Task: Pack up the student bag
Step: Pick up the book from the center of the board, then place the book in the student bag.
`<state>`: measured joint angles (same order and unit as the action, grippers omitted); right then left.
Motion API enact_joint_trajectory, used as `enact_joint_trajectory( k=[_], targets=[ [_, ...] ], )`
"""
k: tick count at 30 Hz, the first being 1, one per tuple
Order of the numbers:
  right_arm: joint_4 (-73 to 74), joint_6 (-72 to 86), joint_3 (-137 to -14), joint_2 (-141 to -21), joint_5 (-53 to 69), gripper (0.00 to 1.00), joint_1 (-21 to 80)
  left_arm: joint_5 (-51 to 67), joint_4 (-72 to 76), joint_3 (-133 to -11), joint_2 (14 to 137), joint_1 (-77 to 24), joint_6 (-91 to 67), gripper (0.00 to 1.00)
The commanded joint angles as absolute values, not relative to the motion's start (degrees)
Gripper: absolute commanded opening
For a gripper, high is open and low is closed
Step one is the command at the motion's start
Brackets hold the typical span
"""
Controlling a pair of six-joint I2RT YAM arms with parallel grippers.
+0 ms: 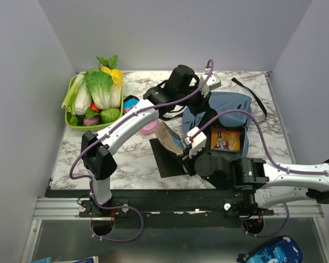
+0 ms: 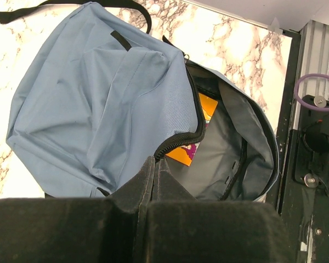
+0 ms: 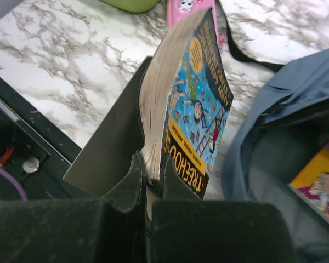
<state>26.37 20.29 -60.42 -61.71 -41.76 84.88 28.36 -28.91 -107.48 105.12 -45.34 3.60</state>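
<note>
Seemingly floppy, the student bag [image 2: 98, 109] lies open on the table [image 1: 126, 159], best held at its zip edge where the left gripper [image 2: 153, 170] pinches it, while the right gripper [image 3: 151, 183] clamps a paperback [image 3: 197, 109] beside it.

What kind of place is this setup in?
Probably a robot lab test cell, not a real classroom: a marble-print table boxed in by plain white walls, arms bolted to a metal rail, and toy-looking vegetables in a green basket.
</note>
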Motion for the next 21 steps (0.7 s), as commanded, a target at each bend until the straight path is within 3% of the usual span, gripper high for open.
enact_joint_trajectory(
  k=[1,6,7,10,21],
  targets=[
    [52.7,27.4,-70.2,-61.7,-51.8,0.00,88.0,27.2,-28.5,-110.0,104.1,-45.2,4.1,0.00],
    [70.5,42.6,-78.2,-62.9,-60.8,0.01,92.1,27.0,-29.4,-110.1,103.8,-45.2,4.7,0.00],
    [80.5,48.8,-81.9,-63.8,-60.9,0.01,92.2,26.7,-29.5,-110.1,103.5,-45.1,5.0,0.00],
    [87.6,58.1,-83.9,-64.7,-58.5,0.01,92.1,26.5,-29.3,-109.3,103.2,-45.1,5.6,0.00],
    [87.5,60.2,-73.2,-59.8,-57.5,0.01,90.5,25.1,-32.0,-109.8,100.9,-45.1,8.1,0.00]
  ],
)
